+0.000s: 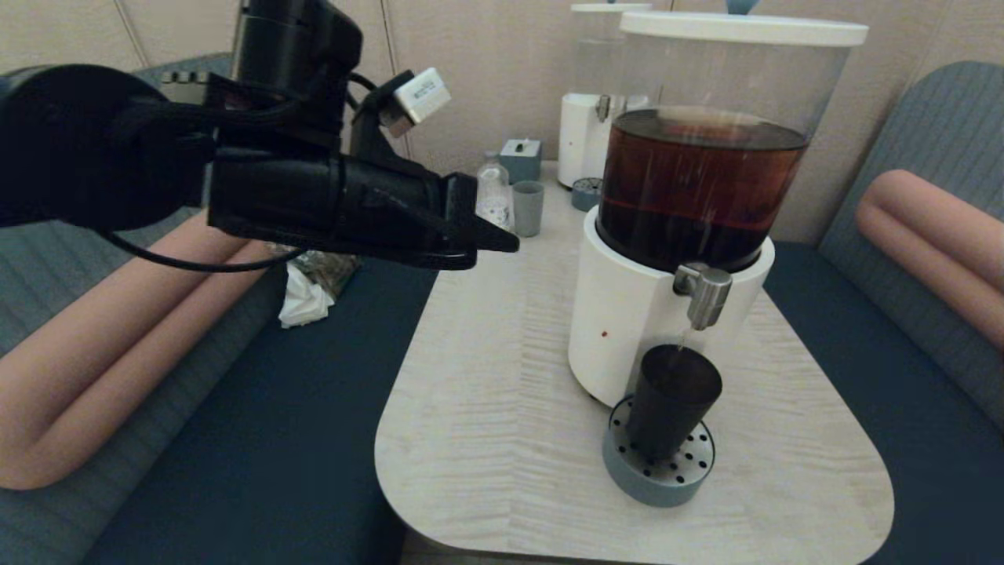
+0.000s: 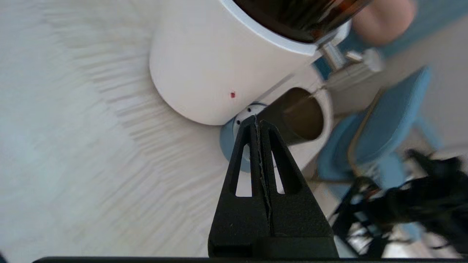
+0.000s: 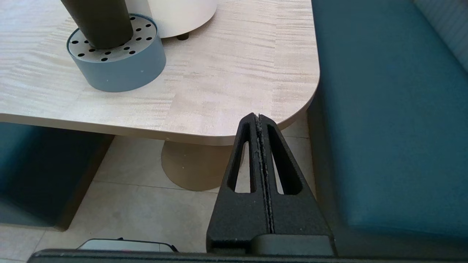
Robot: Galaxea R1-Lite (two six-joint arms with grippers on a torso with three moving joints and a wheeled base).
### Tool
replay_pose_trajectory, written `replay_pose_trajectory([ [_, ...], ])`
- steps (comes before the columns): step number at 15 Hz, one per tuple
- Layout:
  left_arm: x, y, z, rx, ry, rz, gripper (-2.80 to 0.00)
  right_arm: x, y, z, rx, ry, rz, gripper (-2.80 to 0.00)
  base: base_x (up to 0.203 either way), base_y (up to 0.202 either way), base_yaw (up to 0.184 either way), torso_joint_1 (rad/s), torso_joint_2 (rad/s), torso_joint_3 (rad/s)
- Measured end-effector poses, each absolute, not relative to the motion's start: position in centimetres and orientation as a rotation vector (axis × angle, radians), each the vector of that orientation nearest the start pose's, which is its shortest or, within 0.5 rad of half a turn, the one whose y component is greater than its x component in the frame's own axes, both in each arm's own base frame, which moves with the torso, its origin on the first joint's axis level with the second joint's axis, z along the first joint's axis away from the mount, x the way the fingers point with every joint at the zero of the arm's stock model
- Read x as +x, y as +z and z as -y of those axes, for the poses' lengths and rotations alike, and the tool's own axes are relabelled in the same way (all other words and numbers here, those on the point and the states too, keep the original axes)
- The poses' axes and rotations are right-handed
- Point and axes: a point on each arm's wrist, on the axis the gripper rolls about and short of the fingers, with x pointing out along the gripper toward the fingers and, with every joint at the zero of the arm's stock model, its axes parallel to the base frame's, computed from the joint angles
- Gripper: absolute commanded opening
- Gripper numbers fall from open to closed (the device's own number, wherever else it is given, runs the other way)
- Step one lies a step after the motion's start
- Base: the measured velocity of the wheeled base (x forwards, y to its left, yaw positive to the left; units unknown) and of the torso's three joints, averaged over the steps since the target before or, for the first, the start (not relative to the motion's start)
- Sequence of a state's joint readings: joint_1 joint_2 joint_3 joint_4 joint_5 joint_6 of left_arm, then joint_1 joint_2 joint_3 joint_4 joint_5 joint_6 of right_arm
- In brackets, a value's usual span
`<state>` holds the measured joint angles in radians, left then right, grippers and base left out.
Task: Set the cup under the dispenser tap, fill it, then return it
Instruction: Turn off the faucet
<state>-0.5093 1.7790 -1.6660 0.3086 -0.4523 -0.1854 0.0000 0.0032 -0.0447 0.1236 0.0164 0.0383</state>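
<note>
Both pairs of fingers are pressing together with nothing between them: the left gripper [image 1: 502,239] is hanging in the air above the near-left part of the table [image 1: 502,424], well apart from the cup, and its closed fingertips [image 2: 257,124] are pointing toward the white base of the big dispenser [image 1: 627,322]. The right gripper [image 3: 258,117] is sitting low, off the table's near corner above the tiled floor [image 3: 146,208], beside the blue bench seat [image 3: 387,109], with its fingers likewise shut flat on each other. The cup [image 1: 671,402] is standing upright on the round grey-blue perforated drip tray [image 1: 657,469], directly beneath the dispenser tap [image 1: 704,293], and neither gripper is touching it. A thin stream is running from the tap down into the cup, and in the left wrist view brown liquid is showing inside the cup [image 2: 300,117]. The dispenser's clear tank [image 1: 706,157] is holding dark brown liquid to roughly half its height under a white lid. Farther back on the table, a smaller grey-green cup [image 1: 527,208] is standing just beside a small clear bottle [image 1: 492,196], near a second, smaller dispenser [image 1: 592,118] with a white base. Crumpled white paper [image 1: 302,302] is lying on the bench to the left.
</note>
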Motion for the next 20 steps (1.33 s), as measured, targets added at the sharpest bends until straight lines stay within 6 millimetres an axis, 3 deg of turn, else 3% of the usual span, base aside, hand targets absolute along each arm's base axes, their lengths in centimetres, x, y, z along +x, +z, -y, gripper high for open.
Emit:
replay_pose_trajectory([
  [5, 30.1, 29.3, 22.8, 0.068, -0.973, -0.566, -2.80, -2.6, 7.5, 0.0, 0.039, 0.015, -0.082, -2.80, 0.000, 0.000, 0.000, 0.000, 0.00, 0.000],
  [8, 29.9, 28.4, 25.0, 0.104, -1.024, -0.560, -2.80, -2.6, 7.5, 0.0, 0.039, 0.015, -0.082, -2.80, 0.000, 0.000, 0.000, 0.000, 0.00, 0.000],
  [14, 28.5, 28.3, 28.0, 0.107, -1.109, -0.503, -2.80, -2.6, 7.5, 0.0, 0.039, 0.015, -0.082, -2.80, 0.000, 0.000, 0.000, 0.000, 0.00, 0.000],
  [20, 27.7, 28.7, 29.4, 0.109, -1.123, -0.438, -2.80, -2.6, 7.5, 0.0, 0.039, 0.015, -0.082, -2.80, 0.000, 0.000, 0.000, 0.000, 0.00, 0.000],
])
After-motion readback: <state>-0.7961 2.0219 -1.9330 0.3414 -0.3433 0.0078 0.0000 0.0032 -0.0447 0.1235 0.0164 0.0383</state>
